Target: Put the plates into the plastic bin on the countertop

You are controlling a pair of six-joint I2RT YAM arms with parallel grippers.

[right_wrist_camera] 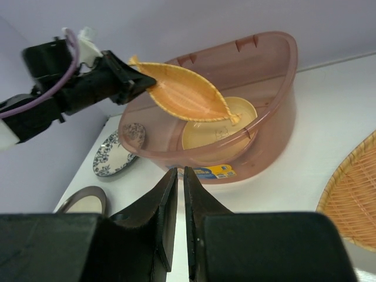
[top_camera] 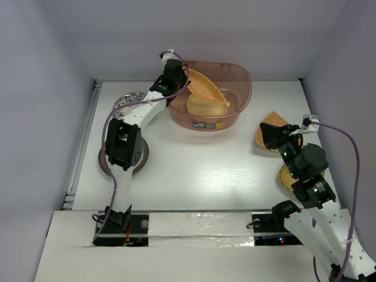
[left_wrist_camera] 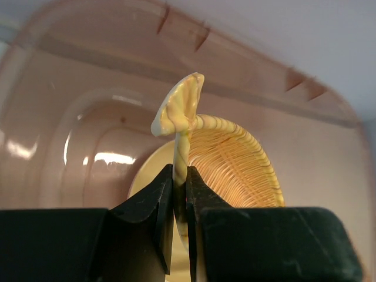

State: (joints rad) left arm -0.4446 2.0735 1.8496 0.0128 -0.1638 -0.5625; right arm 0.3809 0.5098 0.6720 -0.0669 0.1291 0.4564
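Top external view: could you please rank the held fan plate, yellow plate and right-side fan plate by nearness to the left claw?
1. Orange-tan ribbed fan-shaped plate, in the left claw.
2. Round yellow plate, inside the pinkish plastic bin.
3. Loose orange-tan fan-shaped plate, far right.

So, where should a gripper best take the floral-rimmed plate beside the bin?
At its rim, probably on the near edge: the floral-rimmed plate lies flat, so only the thin rim offers a pinch. The plastic bin stands close on its right, the wall on its left.
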